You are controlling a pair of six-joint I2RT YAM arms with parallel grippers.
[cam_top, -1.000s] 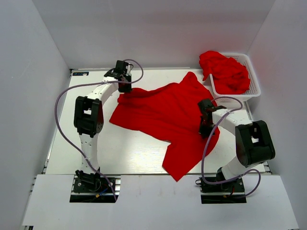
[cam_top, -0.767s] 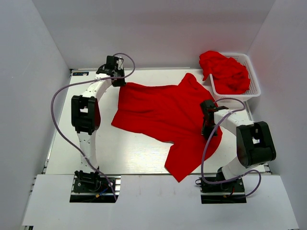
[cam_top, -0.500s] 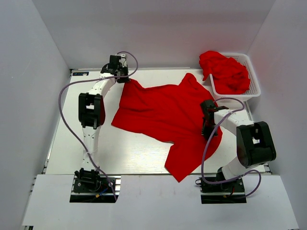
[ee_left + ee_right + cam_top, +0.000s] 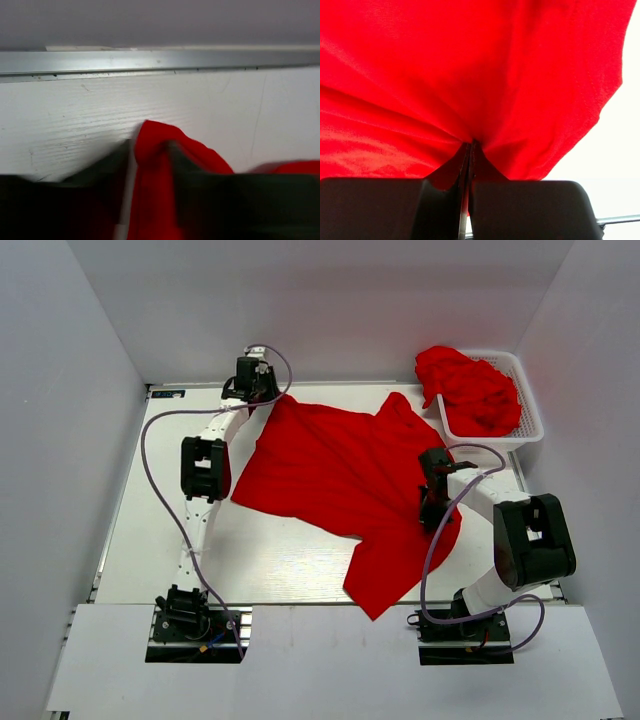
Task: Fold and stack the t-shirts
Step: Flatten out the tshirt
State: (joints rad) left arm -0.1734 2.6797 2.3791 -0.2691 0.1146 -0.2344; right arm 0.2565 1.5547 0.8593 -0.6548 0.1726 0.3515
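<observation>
A red t-shirt [image 4: 340,475] lies spread over the middle of the table, one lower part hanging toward the near edge. My left gripper [image 4: 263,400] is at the shirt's far left corner, by the back edge. In the left wrist view that corner [image 4: 155,150] lies loose between the parted fingers [image 4: 200,180], with bare table showing beside the cloth, so my left gripper [image 4: 147,165] is open. My right gripper [image 4: 430,508] is at the shirt's right edge. It is shut on a pinch of the cloth [image 4: 470,65], which fans out from my right gripper [image 4: 470,145].
A white basket [image 4: 530,420] at the back right holds a heap of more red t-shirts [image 4: 470,385]. A metal rail [image 4: 150,60] runs along the table's back edge just beyond the left gripper. White walls close in the left, back and right sides.
The left arm carried the shirt's far left corner toward the back edge, flattening that side, then its jaws parted and let go of the cloth. The right gripper stayed put.
</observation>
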